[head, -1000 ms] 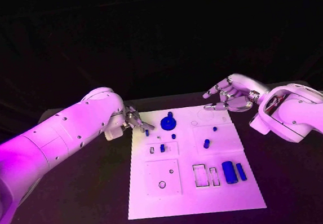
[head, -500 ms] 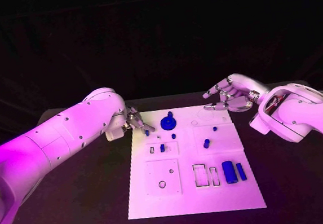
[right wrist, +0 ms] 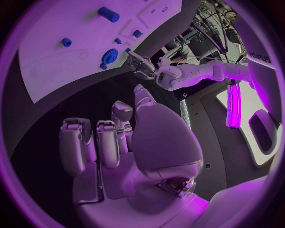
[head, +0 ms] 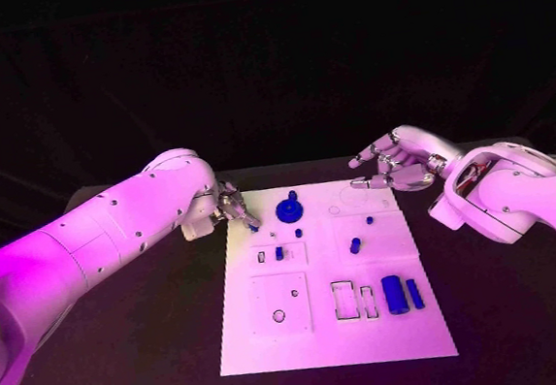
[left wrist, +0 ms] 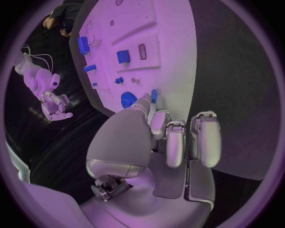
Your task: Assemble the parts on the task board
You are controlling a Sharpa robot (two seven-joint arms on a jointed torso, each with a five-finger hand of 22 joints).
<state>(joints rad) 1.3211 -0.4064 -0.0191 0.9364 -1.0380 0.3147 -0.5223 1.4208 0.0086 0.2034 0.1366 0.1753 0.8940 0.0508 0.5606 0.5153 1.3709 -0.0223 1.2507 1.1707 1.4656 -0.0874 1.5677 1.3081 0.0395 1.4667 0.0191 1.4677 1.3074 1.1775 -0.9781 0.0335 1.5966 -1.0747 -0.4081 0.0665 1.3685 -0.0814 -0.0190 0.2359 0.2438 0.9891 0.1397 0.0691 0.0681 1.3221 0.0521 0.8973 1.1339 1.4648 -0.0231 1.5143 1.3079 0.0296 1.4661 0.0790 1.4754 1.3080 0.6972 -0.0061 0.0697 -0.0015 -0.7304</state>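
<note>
While left hand [head: 228,205] pinches blue peg [left wrist: 154,95], right hand [head: 394,163] hovers

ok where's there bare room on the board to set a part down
The near strip of the board, below the slots and the two lying cylinders, is bare. The far left corner is crowded: the left hand, a small peg and the gear.

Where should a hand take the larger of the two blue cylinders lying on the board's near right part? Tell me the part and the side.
Take the larger blue cylinder across its middle, coming from above. It lies flat on the white board, its length pointing toward the robot, so fingers can close on its long sides. A thinner cylinder lies close on its right, leaving little room there.
</note>
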